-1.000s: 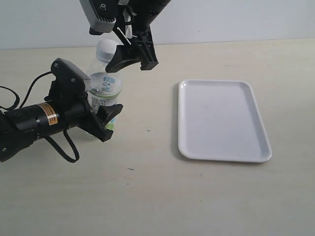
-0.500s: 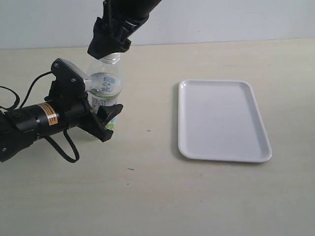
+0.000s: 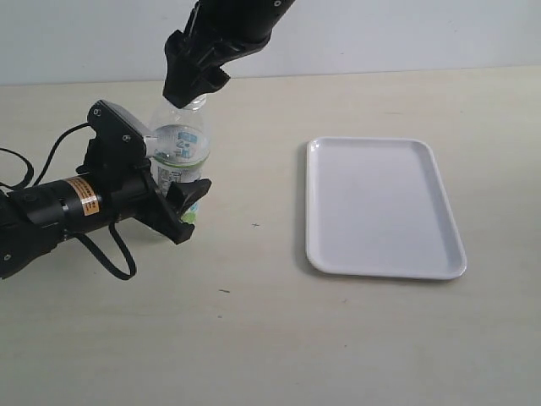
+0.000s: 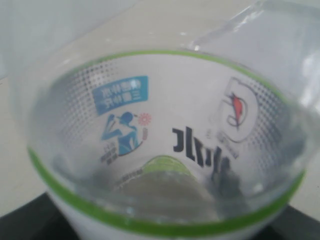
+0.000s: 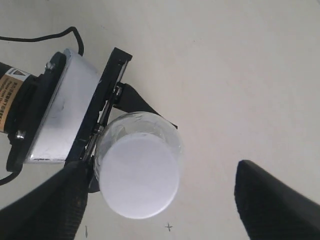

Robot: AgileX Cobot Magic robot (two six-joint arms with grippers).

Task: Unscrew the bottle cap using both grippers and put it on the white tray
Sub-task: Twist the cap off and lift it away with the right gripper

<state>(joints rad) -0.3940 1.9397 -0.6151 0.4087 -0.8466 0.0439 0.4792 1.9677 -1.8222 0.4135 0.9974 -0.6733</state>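
The bottle (image 3: 179,145) stands upright on the table, and my left gripper (image 3: 173,178), the one with the orange label, is shut on its labelled body. In the left wrist view the bottle's label (image 4: 165,130) fills the picture. My right gripper (image 3: 191,83) hangs directly over the bottle's neck and hides the bottle cap in the exterior view. Seen from the right wrist, the white bottle cap (image 5: 139,176) sits on the bottle between the open right gripper (image 5: 160,172); one finger (image 5: 55,205) is close beside it, the other finger (image 5: 275,200) well apart. The white tray (image 3: 385,207) lies to the right.
A black cable (image 3: 110,254) loops on the table by the left arm. The left gripper's silver housing (image 5: 60,115) shows beside the bottle in the right wrist view. Bare tabletop (image 3: 254,228) separates bottle and tray.
The right gripper has moved over from the right of the cap and now straddles it, hiding it in the exterior view. The left gripper and bottle have not moved.
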